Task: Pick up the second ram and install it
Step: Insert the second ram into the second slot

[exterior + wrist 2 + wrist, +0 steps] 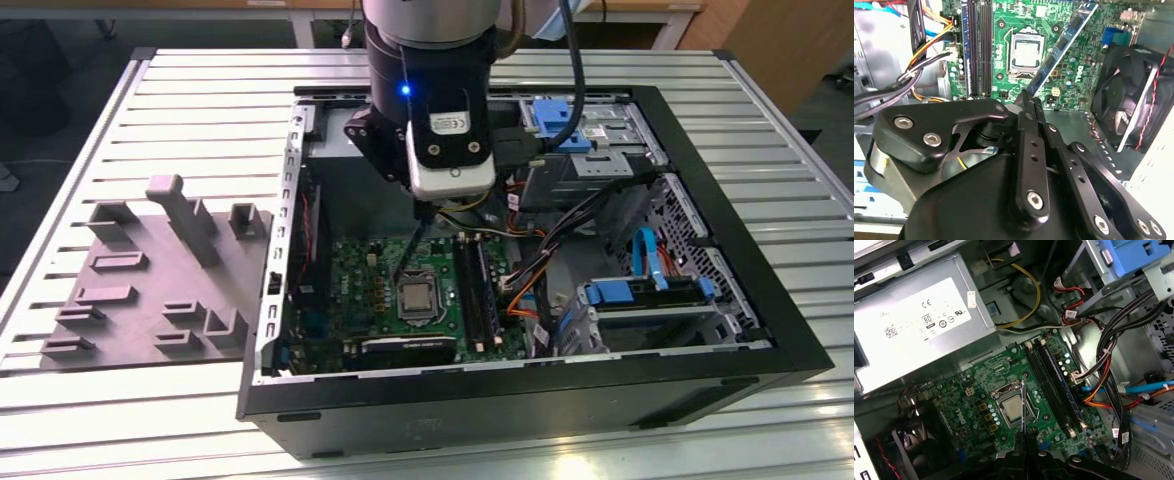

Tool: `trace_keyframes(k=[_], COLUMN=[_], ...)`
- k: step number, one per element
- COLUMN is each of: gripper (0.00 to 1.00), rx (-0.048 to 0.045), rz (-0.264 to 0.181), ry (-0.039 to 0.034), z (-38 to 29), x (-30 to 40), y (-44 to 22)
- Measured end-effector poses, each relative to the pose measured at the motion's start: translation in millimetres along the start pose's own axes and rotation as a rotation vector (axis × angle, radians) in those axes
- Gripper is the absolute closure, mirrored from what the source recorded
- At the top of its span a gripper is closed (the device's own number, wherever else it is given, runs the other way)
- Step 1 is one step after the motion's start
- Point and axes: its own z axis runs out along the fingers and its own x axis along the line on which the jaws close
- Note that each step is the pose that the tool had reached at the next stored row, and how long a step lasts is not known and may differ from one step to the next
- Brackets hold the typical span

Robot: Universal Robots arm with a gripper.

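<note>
Second ram [1064,42] is pinched by one end between the gripper [1030,100] fingers, which are closed flat against its two faces. The rest of it reaches out past the fingertips as a long, thin strip with a row of black chips. It hangs in the air above the green motherboard [1079,65], over the area beside the processor socket [1026,52], touching nothing but the fingers. In the first wrist view the stick [1023,405] is seen edge-on, a thin pale line rising from the gripper [1024,440] across the socket [1013,407]. In the exterior view it is a dark sliver [411,245] below the arm's wrist, inside the open computer case [534,400].

The long memory slots [979,45] lie just to one side of the socket — parallel black channels, well apart from the held stick. One of them is already filled.

As for writing, the grey power supply [914,325] carries a large white label with printed marks and a barcode. White lettering sits on the motherboard near the socket, and a small sticker is on the wrist unit [447,123].

A black fan [1124,95] sits at the board's edge. Orange, black and blue cables [1104,385] run beside the slots. Outside the case, on the exterior view's left, a grey fixture block [160,290] rests on the slatted table [80,420].
</note>
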Motion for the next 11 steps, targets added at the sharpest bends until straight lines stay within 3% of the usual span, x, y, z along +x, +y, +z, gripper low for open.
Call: trace_keyframes(k=[4, 11], gripper=[0.88, 0.88], rx=[0.0008, 0.0007], rz=[0.041, 0.030], ry=[-0.0012, -0.0009], z=[0.1, 0.3], x=[0.0, -0.1], y=[0.0, 0.1])
